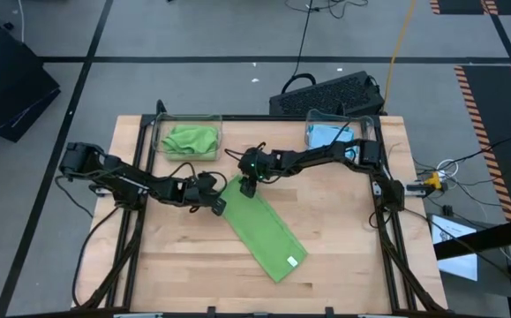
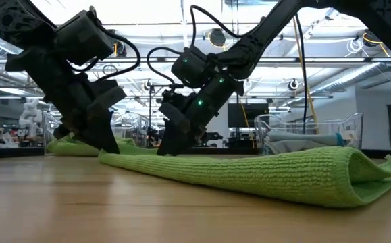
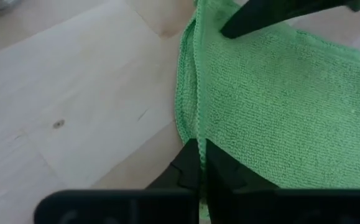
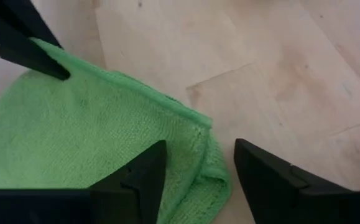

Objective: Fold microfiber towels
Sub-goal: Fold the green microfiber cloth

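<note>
A lime green microfiber towel [image 1: 266, 231], folded into a long strip, lies slantwise on the wooden table [image 1: 176, 256]; the low view shows the towel's near end bulging up, its fold gaping open. My left gripper [image 1: 218, 205] [image 3: 199, 157] is shut on the strip's far end at its left corner. My right gripper [image 1: 248, 187] [image 4: 198, 167] stands open over that end's right corner [image 4: 212, 163], one finger [image 4: 143, 169] above the cloth and the other [image 4: 257, 171] beyond its edge over bare wood. My left gripper pinches the towel's hemmed edge [image 3: 198, 134] between its two fingers at the far-left corner. The fingers slant down from the table's left side. How many layers they have, I cannot tell. The cloth lies on the table. Whether my right gripper touches the towel, I cannot tell.
A clear bin [image 1: 161, 132] holding green towels stands at the back left. Another clear bin [image 1: 312, 119] with light blue towels stands at the back right. Bare wood lies on the near side of the strip, left and right.
</note>
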